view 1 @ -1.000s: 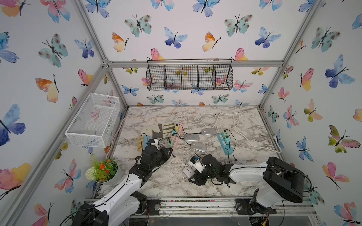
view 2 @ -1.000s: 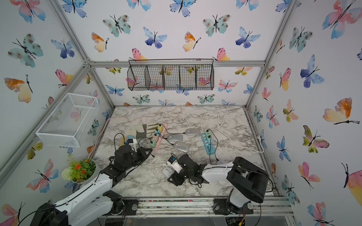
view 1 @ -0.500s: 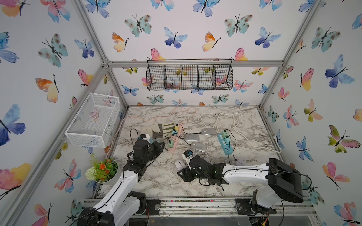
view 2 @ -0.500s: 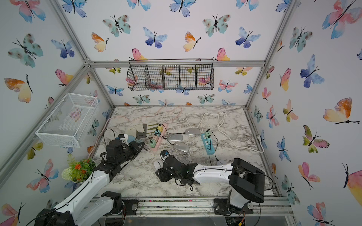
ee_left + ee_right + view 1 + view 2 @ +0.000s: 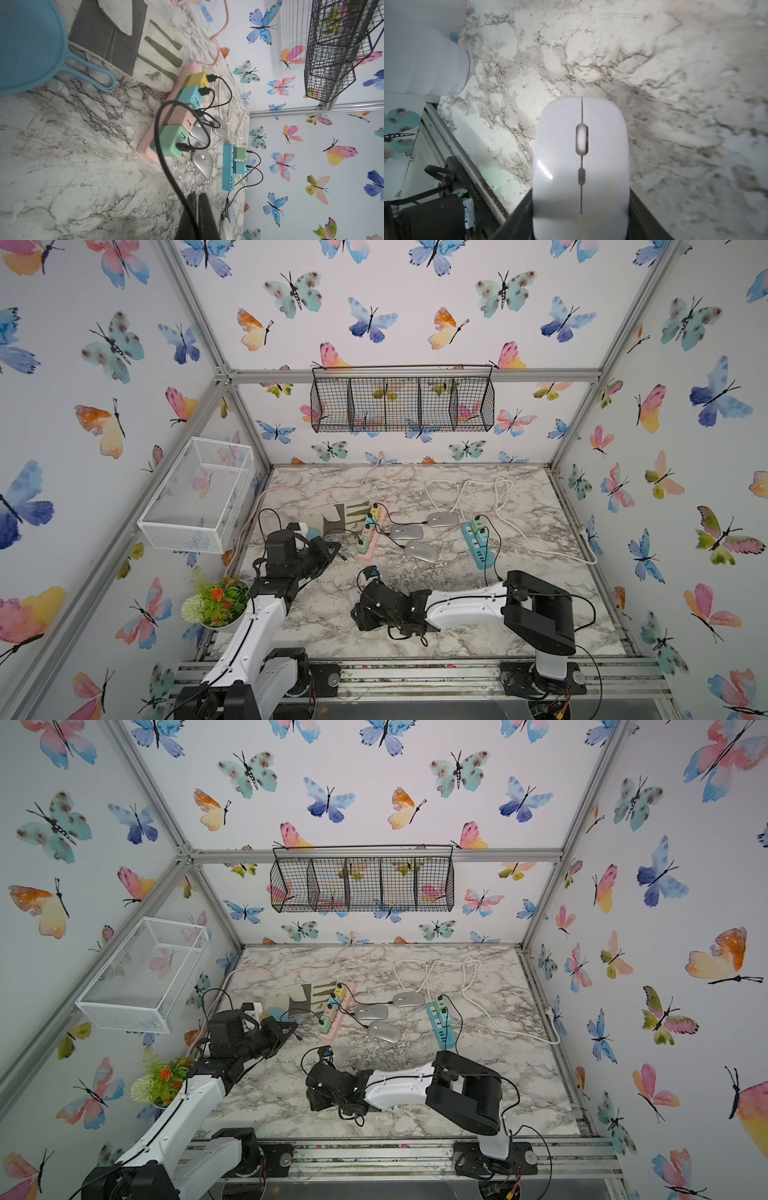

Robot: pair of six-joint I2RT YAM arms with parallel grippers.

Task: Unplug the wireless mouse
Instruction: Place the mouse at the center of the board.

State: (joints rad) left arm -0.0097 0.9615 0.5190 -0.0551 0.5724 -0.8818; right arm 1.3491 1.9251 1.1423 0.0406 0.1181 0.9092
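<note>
My right gripper [image 5: 580, 207] is shut on the sides of a white wireless mouse [image 5: 581, 155] over the marble near the front; in both top views it [image 5: 359, 608] [image 5: 313, 1094] sits front centre. No cable shows at the mouse's nose. My left gripper [image 5: 197, 197] is shut on a black cable [image 5: 166, 166] that loops back to the green charger [image 5: 170, 141] on the pink power strip [image 5: 145, 145]. In both top views the left gripper [image 5: 334, 549] [image 5: 291, 1029] hovers just left of that strip [image 5: 370, 545].
Three silver mice [image 5: 406, 532] [image 5: 421, 551] [image 5: 443, 519] lie cabled between the pink strip and a blue power strip [image 5: 478, 549]. A potted plant [image 5: 216, 605] stands front left. A blue strainer [image 5: 27, 45] and grey cloth [image 5: 108, 35] lie behind the left gripper. White cord coils [image 5: 478, 493] lie at the back.
My right gripper has carried the white mouse leftward along the front. My left gripper has drawn back and to the left with the cable, so the two are about as far apart as before.
</note>
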